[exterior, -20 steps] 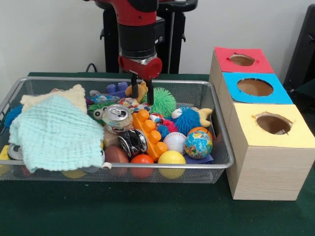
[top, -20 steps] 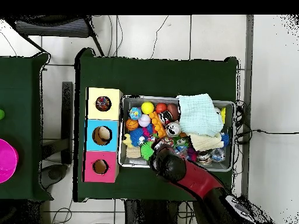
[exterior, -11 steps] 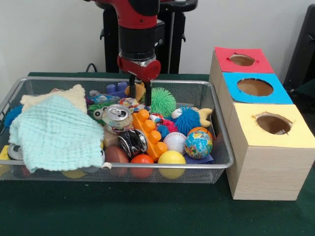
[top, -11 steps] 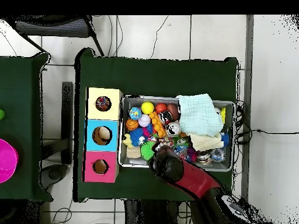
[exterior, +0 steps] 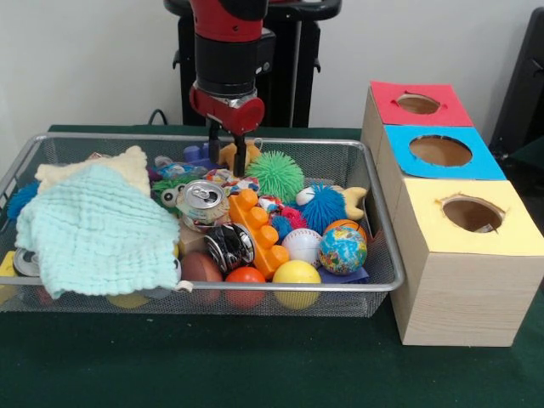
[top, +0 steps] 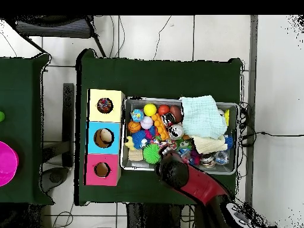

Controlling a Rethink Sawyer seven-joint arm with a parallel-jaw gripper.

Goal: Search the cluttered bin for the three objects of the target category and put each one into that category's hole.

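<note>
The wire bin (exterior: pixel 204 289) is full of mixed toys, balls and cans. My gripper (exterior: pixel 227 170) hangs over the bin's far side, beside the green spiky ball (exterior: pixel 276 174). Its fingers (exterior: pixel 241 157) stand on either side of a small orange toy (exterior: pixel 229 153) and are open. The overhead view shows the arm's head (top: pixel 172 169) over the bin's near edge, hiding the fingers, with the green spiky ball (top: pixel 151 153) beside it. Three boxes with holes stand by the bin: red (exterior: pixel 417 104), blue (exterior: pixel 440 150) and yellow (exterior: pixel 473 212).
A light green cloth (exterior: pixel 98 229) covers the bin's left part in the front view. Nearby lie a silver can (exterior: pixel 202 200), an orange block (exterior: pixel 255 229), a blue spiky ball (exterior: pixel 323 206), a baseball (exterior: pixel 301 245), a globe ball (exterior: pixel 343 249) and a yellow ball (exterior: pixel 296 274).
In the front view my gripper has shifted left, away from the green spiky ball, and the orange toy has stayed between its fingers.
</note>
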